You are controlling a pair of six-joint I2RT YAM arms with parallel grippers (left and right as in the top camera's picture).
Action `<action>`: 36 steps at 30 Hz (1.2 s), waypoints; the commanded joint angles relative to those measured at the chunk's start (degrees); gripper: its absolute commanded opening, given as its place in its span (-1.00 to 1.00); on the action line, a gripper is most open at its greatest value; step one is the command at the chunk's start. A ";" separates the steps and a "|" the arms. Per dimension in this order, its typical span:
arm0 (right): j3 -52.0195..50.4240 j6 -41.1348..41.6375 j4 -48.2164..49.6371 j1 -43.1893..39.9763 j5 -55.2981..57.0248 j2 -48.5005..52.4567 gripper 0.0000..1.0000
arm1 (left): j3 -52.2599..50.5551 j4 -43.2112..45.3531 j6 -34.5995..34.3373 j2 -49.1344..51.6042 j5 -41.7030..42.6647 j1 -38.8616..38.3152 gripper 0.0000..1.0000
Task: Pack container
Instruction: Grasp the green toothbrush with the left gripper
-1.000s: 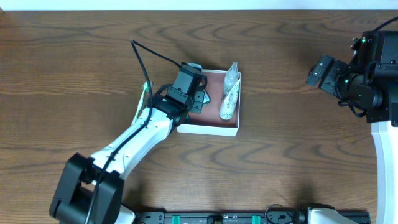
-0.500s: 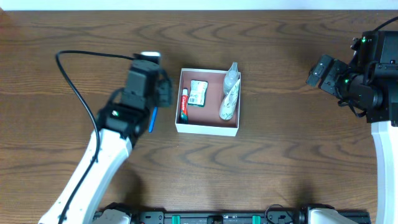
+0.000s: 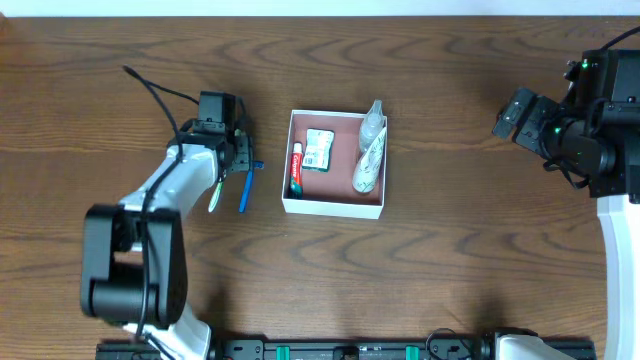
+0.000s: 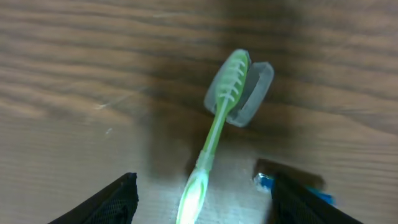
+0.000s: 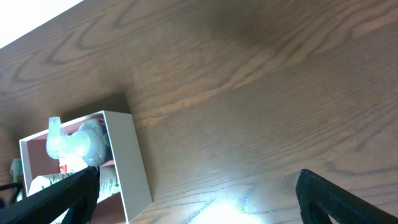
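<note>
Left gripper [image 4: 202, 190] spread above green toothbrush [image 4: 219, 115], right gripper [image 5: 196, 183] spread, dark woodgrain table [image 3: 450, 270].

left gripper [image 4: 204, 190]: jaws spread wide, pointing down | right gripper [image 5: 196, 193]: jaws spread wide, hovering far right

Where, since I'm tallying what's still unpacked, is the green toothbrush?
The green toothbrush lies on the table left of the container in the overhead view, beside a blue item, under the open left gripper.

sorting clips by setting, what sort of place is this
Probably a robotics lab bench: a left arm and right arm at a wooden table, plus a container of toiletries and a loose green toothbrush.
</note>
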 commanded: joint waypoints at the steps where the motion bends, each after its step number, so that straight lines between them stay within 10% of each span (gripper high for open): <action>1: 0.11 0.83 -0.07 -0.35 0.02 -0.15 0.98 | -0.31 1.44 5.44 2.14 1.22 0.52 0.39; 9: 0.11 0.83 -0.07 -0.35 0.02 -0.15 0.98 | -0.31 3.34 5.44 3.98 1.20 1.01 -0.17; 15: 0.11 0.83 -0.04 -0.35 0.02 -0.15 0.98 | -0.31 3.17 5.44 3.98 1.20 1.01 -0.21; 23: 0.09 0.83 -0.07 -0.35 0.02 -0.15 0.98 | -0.28 3.10 5.46 3.89 1.20 1.01 -0.88; 36: 0.11 0.83 -0.07 -0.35 0.02 -0.15 0.99 | 1.81 -3.19 4.02 -18.62 6.36 0.94 -0.88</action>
